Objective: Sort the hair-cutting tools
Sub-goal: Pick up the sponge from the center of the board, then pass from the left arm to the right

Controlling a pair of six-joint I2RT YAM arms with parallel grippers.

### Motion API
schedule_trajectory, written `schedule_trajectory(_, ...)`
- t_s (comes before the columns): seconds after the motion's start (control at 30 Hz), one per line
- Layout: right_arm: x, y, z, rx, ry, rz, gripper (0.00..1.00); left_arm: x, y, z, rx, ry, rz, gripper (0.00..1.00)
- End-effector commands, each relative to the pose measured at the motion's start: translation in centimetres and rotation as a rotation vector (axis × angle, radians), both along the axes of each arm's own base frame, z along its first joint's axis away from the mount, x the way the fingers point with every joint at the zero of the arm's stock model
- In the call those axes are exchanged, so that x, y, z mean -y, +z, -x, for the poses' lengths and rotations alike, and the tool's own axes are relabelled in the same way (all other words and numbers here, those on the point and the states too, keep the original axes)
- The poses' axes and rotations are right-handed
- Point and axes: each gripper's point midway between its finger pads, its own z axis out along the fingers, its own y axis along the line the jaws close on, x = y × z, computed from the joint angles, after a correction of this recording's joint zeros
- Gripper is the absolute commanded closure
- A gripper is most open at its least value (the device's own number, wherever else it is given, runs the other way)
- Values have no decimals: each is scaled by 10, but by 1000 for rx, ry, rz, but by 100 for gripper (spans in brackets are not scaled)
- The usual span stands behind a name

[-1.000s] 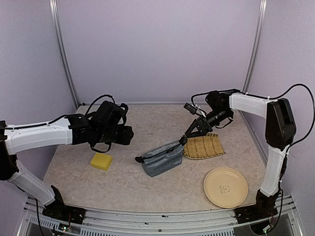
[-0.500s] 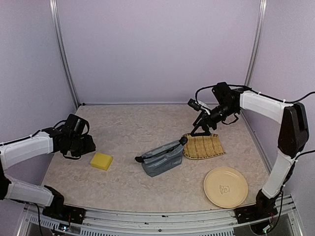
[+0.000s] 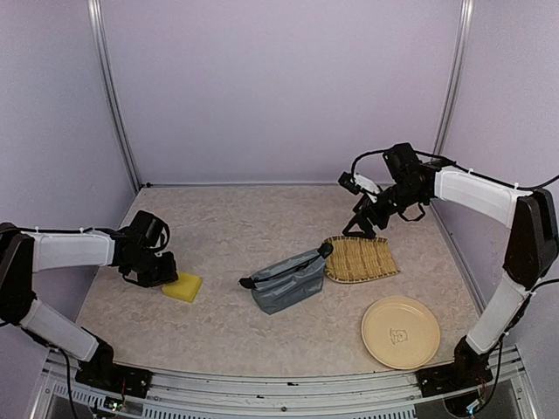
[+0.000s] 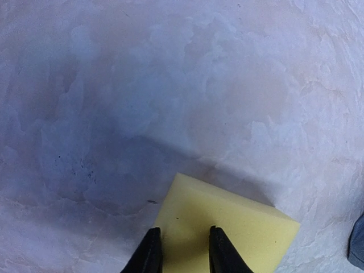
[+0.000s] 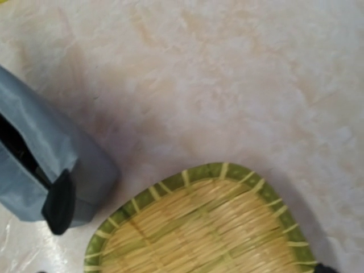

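Note:
No scissors, comb, clipper or guard shows on the table. The grey-blue zip pouch [image 3: 288, 279] lies mid-table, open at the top, with dark contents I cannot make out [image 5: 17, 151] and a black end tab [image 5: 57, 202]. My left gripper [image 3: 168, 276] is low at the yellow sponge [image 3: 182, 286], with its fingers [image 4: 149, 255] a little apart over the sponge's near part [image 4: 227, 222], closing. My right gripper [image 3: 358, 230] hangs open and empty above the far edge of the bamboo tray [image 3: 360, 260], apart from the pouch.
The woven bamboo tray [image 5: 205, 227] lies right of the pouch, touching its end. A round beige plate [image 3: 400, 332] sits at the front right. Lilac walls enclose the table on three sides.
My left arm swung from mid-table back to the left and dropped onto the sponge. My right gripper moved away from the pouch's right end and drew back over the tray's far edge.

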Motion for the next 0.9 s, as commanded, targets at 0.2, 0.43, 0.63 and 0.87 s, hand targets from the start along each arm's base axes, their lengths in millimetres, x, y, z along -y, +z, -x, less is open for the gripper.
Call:
schedule_trajectory(0.2, 6, 9, -9, 53, -45, -8, 0, 22, 22, -6, 69, -83, 40, 100)
schedule_trajectory(0.43, 12, 9, -13, 67, -72, 0, 0, 63, 72, -19, 192, -171, 72, 100)
schedule_trajectory(0.63, 49, 16, -43, 108, -312, 12, 0, 129, 138, -22, 363, -331, 139, 100)
schedule_trajectory(0.87, 30, 37, -15, -62, -144, -236, 0, 194, 207, -12, 575, -478, 237, 100)
